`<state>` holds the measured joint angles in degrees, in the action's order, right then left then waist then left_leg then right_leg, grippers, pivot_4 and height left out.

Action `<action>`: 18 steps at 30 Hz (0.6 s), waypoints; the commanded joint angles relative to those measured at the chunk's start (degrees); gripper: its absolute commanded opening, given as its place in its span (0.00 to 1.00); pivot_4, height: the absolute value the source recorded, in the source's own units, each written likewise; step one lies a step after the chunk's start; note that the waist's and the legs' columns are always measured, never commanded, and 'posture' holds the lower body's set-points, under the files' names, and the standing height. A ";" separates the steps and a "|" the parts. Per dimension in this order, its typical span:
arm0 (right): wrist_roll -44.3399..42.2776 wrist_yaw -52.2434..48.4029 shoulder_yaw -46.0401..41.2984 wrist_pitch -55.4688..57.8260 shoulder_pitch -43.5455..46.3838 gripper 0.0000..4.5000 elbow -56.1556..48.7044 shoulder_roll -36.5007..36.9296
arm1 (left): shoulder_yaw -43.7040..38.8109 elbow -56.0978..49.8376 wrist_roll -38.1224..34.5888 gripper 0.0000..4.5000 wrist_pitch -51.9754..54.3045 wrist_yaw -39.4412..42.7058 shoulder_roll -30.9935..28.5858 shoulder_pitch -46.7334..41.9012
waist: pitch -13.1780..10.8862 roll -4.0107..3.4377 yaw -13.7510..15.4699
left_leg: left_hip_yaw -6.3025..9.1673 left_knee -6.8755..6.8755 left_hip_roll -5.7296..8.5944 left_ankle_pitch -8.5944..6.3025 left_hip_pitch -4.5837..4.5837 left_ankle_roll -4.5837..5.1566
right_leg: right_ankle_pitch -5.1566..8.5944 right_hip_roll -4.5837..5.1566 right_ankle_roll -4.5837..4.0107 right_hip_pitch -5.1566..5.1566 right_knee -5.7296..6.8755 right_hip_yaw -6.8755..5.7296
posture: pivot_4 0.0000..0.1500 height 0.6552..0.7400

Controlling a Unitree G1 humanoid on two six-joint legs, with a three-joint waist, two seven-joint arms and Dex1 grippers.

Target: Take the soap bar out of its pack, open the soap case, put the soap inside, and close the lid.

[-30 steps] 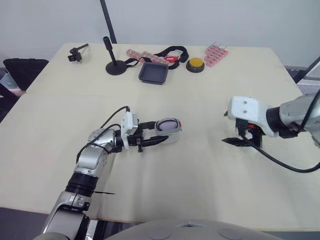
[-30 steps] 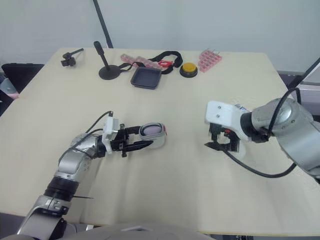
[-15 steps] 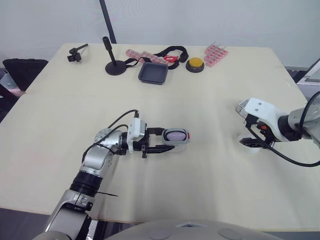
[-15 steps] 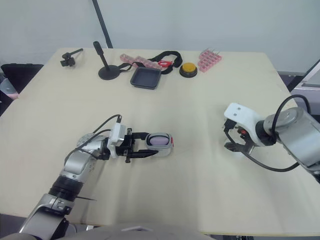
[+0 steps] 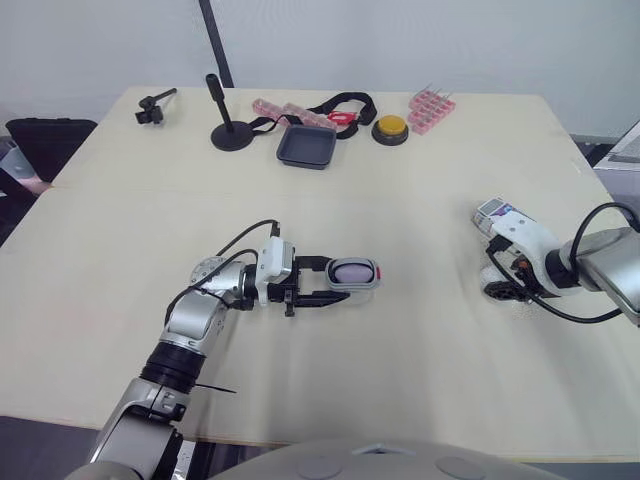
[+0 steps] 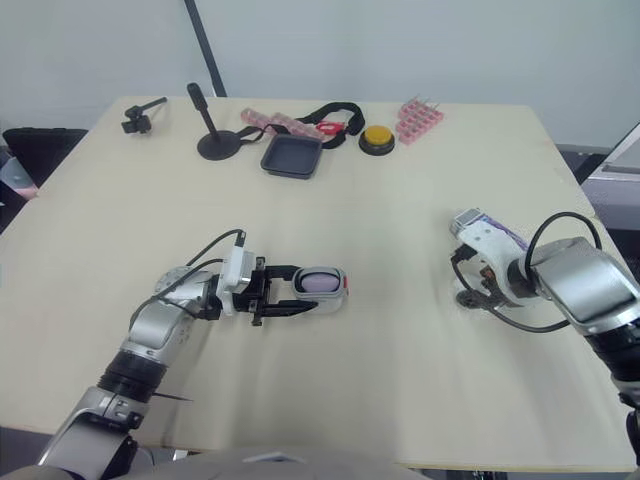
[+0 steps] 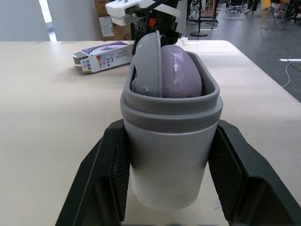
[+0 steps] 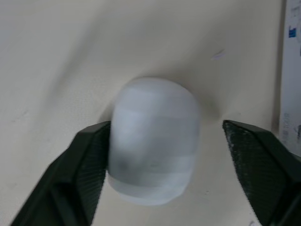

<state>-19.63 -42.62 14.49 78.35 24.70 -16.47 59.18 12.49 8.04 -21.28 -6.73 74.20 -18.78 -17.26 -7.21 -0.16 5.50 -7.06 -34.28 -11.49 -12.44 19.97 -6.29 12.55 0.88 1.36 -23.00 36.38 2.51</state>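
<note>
my right claw (image 8: 171, 150), open, straddles the frosted white domed plastic lid (image 8: 153, 136) just beneath it, well apart from the grey plastic soap case (image 7: 169, 141) gripped by my left claw (image 7: 169, 176).

The grey case (image 5: 352, 275), open and held upright over mid-table, holds the purple soap (image 7: 181, 70). Its whitish lid (image 8: 153, 139) lies well apart at the right, near the printed pack (image 5: 492, 211).

Soap case (image 5: 355, 273): over table (image 5: 420, 200), near centre, between fingers of left gripper (image 5: 335, 281); soap (image 7: 181, 73) inside
Lid (image 8: 153, 157): at far right, between fingers of right gripper (image 8: 165, 128); pack (image 7: 104, 55) just behind
Tray (image 5: 307, 147): at far edge; button (image 5: 390, 128) to its right
</note>
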 commanded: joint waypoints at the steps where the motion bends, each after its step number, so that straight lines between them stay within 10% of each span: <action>1: 0.81 0.89 0.42 -0.05 0.61 0.59 -0.63 0.93 | -0.24 -2.32 -0.28 0.41 -0.50 -0.36 -0.20 0.02 | 0.00 0.01 0.04 | 0.00 -0.02 0.00 0.00 0.00 0.00 | 0.00 0.00 0.00 0.01 0.00 0.00 | 1.00 1.00; 4: 0.62 0.15 0.77 -0.61 0.49 0.44 -1.75 1.89 | -0.12 -2.29 -0.19 0.41 -0.62 -0.69 0.02 -0.25 | 0.00 0.00 0.09 | 0.00 -0.04 0.01 0.00 -0.02 0.00 | 0.00 0.02 0.00 0.03 0.03 0.00 | 1.00 1.00; 18: -9.10 -11.33 -5.61 -10.23 11.31 0.44 -20.30 4.27 | 0.92 1.10 0.06 0.41 -1.17 -0.83 3.89 -3.48 | -0.02 -0.05 0.26 | 0.00 0.00 -0.02 -0.02 -0.01 0.03 | 0.00 -0.02 0.00 0.02 0.00 0.01 | 1.00 1.00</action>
<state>-26.79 -52.67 10.76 69.49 34.37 -34.02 63.77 13.36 8.90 -21.21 -6.79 73.22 -15.29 -19.59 -7.23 -0.21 5.76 -7.06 -34.29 -11.51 -12.47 19.96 -6.25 12.55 0.86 1.36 -22.98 36.39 2.53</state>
